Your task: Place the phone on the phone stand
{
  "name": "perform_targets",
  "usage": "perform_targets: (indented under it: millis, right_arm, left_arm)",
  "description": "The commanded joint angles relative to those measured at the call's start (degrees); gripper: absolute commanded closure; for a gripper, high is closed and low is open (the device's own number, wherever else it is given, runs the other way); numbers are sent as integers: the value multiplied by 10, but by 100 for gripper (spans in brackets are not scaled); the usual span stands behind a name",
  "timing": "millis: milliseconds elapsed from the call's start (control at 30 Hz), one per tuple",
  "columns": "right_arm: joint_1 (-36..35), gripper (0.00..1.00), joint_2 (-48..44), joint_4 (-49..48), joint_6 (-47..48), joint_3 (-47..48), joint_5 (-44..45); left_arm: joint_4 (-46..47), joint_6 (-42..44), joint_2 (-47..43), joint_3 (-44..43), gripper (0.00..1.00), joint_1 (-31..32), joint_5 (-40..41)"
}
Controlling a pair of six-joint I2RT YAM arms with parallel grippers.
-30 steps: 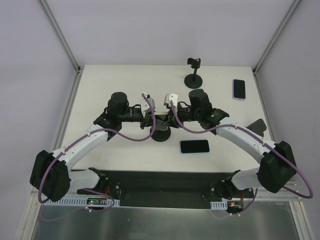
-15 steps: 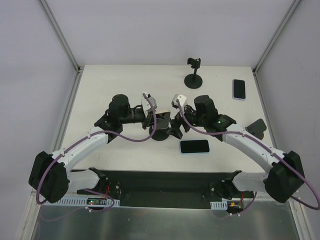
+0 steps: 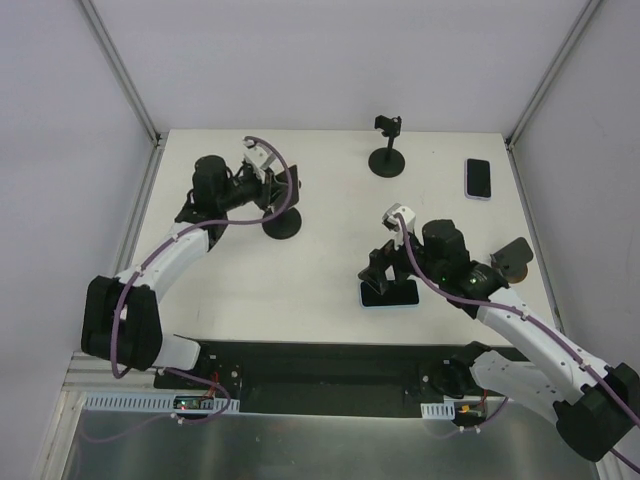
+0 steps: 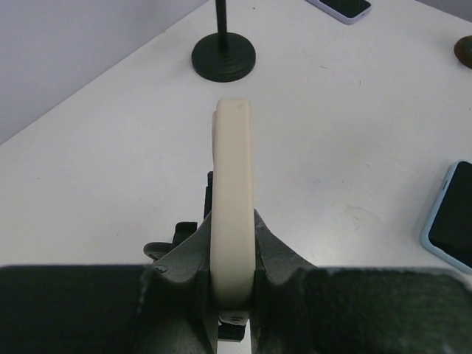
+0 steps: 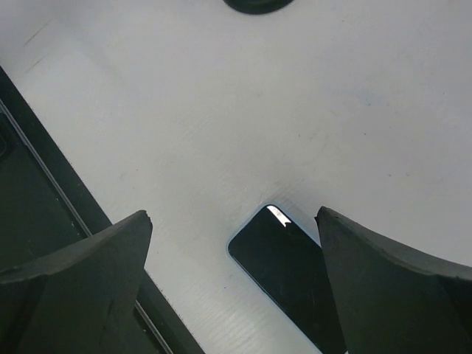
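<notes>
Pale walls [image 3: 320, 60] close in a white worktop [image 3: 330, 180], and the upright phone stand [image 3: 387, 150] at its back serves as the marker for everything else. The phone [image 3: 389, 294] lies flat and face up, well apart from that stand on the side toward the arms. A second phone [image 3: 479, 178] lies to the stand's right. The right gripper [image 3: 388, 272] hangs over the nearer phone with its fingers spread wide and nothing between them. Well to the left of the stand, the left gripper [image 3: 285, 190] is clamped on a cream piece [image 4: 233, 184] above a second stand [image 3: 282, 226]. Whether that piece is a phone on edge or part of the holder, I cannot tell. The phone looks thin, rigid and fairly light. Its glass face is slick, and a pale blue case rims it. Lying flat, it offers almost no edge to catch, so I would take it across its narrow width at the middle, with the pads on the case rather than the glass. A hold near one end would likely let it swing or slip. The top view gives the whole layout, but the right wrist hides part of the phone and the finger gap. The right wrist view shows that gap plainly, with one corner of the phone below it, though not how high the fingers are. Only the left wrist view shows the cream piece pinched edge-on.
</notes>
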State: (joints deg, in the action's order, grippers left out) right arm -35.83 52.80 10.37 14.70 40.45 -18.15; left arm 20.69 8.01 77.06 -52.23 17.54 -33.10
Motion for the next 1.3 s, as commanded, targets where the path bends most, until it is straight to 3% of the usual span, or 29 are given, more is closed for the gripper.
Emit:
perform_targets:
  millis: [0,167,433,600,833,900,967,1033,1067,1100,1267]
  right_arm:
    - [2,4,-28,12,-28,-1,15]
    - [2,4,-47,34,-24,8,13]
    - [2,4,-75,70,-16,9,29]
    - [2,4,-68,64,-22,8,14]
    - [2,4,-56,83,-17,31,15]
    - [2,4,-62,84,-20,29,22]
    - [2,4,-61,82,-23,27,22]
    - [2,4,-56,78,-28,26,20]
    - [2,4,-51,76,-30,25,20]
    - [2,4,-47,73,-34,24,18]
    - [2,4,-21,47,-47,36,26]
  left_arm:
    - [101,-49,74,-66,100,-92,-233]
    - [-40,31,181,-210,100,-106,-318]
    - [-144,103,230,-284,100,-108,-349]
    - [-280,172,285,-373,100,-111,-470]
    - [-308,198,311,-408,100,-111,-478]
    - [-308,202,310,-407,92,-111,-455]
    - [-309,194,306,-411,74,-111,-403]
    - [-310,170,298,-422,49,-115,-369]
    - [-309,163,294,-425,47,-116,-365]
    - [-308,156,289,-426,2,-120,-368]
    - [-264,120,221,-407,1,-124,-362]
